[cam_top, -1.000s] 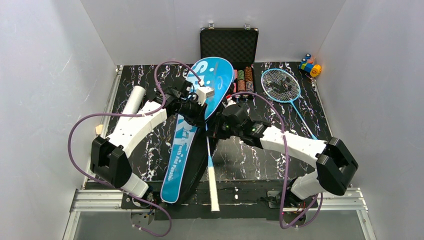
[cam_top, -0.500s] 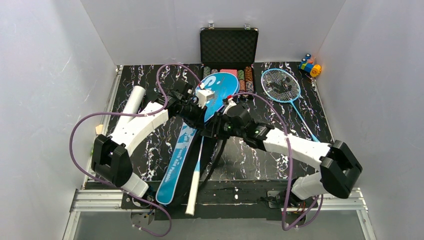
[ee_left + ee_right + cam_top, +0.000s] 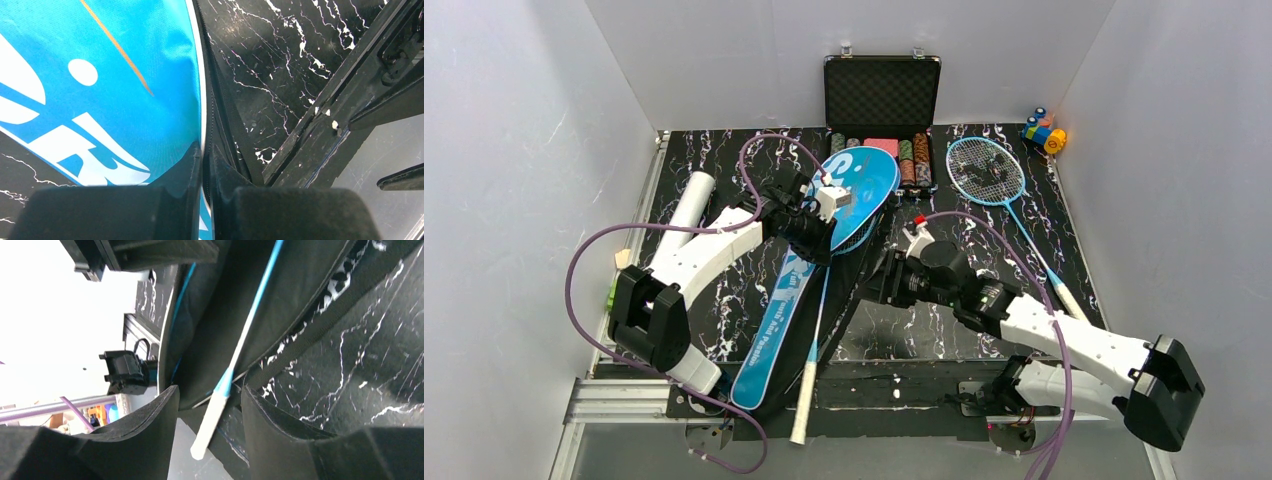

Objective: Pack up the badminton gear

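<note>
The long blue "SPORT" bag (image 3: 799,285) lies diagonally across the mat, its flap open. My left gripper (image 3: 816,243) is shut on the bag's zip edge (image 3: 206,125), with the blue flap (image 3: 100,75) to its left. One light-blue racket lies in the bag, its shaft (image 3: 819,310) and white handle (image 3: 801,415) sticking out over the table's near edge. My right gripper (image 3: 887,285) is open and empty just right of the bag. The handle (image 3: 212,420) shows beyond its jaws. A second racket (image 3: 986,170) lies at the back right. The white tube (image 3: 686,205) lies at the left. No shuttlecock shows.
The open black case of poker chips (image 3: 882,95) stands at the back centre, just behind the bag's head. Colourful toy blocks (image 3: 1044,133) sit in the back right corner. Small beige and green bits (image 3: 619,262) lie at the left edge. White walls enclose three sides.
My right gripper has drawn back toward the near right, away from the racket shaft. The racket handle swung left to lie along the bag. The bag's head dropped lower.
</note>
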You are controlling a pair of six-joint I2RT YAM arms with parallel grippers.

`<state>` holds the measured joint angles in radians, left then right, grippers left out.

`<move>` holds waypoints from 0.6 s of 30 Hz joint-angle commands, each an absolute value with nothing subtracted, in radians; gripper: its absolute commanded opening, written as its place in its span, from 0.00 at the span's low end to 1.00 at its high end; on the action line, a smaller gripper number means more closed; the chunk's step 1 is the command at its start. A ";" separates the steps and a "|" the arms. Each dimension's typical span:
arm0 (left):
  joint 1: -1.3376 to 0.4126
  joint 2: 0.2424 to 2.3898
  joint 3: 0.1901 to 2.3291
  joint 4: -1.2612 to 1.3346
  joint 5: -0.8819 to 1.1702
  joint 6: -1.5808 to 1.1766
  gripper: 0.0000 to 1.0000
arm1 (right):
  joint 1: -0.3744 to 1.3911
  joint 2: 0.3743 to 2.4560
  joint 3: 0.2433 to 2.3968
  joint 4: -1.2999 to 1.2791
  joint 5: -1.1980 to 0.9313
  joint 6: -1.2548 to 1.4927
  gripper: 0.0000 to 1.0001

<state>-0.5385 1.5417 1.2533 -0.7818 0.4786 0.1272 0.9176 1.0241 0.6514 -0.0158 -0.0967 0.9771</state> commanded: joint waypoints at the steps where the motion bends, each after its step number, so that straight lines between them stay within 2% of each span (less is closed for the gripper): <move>1: -0.532 1.502 1.248 -0.756 0.491 0.132 0.00 | 0.954 0.991 0.614 -0.047 -0.111 0.997 0.57; 6: -0.533 1.514 1.267 -0.758 0.492 0.126 0.00 | 1.003 1.032 0.602 -0.026 -0.132 0.989 0.57; 9: -0.532 1.519 1.265 -0.761 0.481 0.132 0.00 | 0.992 1.004 0.684 -0.281 0.084 0.957 0.57; 11: -0.532 1.521 1.261 -0.765 0.468 0.133 0.00 | 0.878 0.953 0.713 -0.379 0.170 0.912 0.60; 13: -0.533 1.518 1.265 -0.771 0.464 0.133 0.00 | 0.776 0.933 0.721 -0.377 0.157 0.861 0.63; 16: -0.532 1.505 1.280 -0.785 0.463 0.132 0.00 | 0.688 0.993 0.753 -0.413 0.105 0.841 0.61; 18: -0.532 1.493 1.282 -0.789 0.465 0.129 0.00 | 0.637 1.047 0.802 -0.501 0.148 0.830 0.60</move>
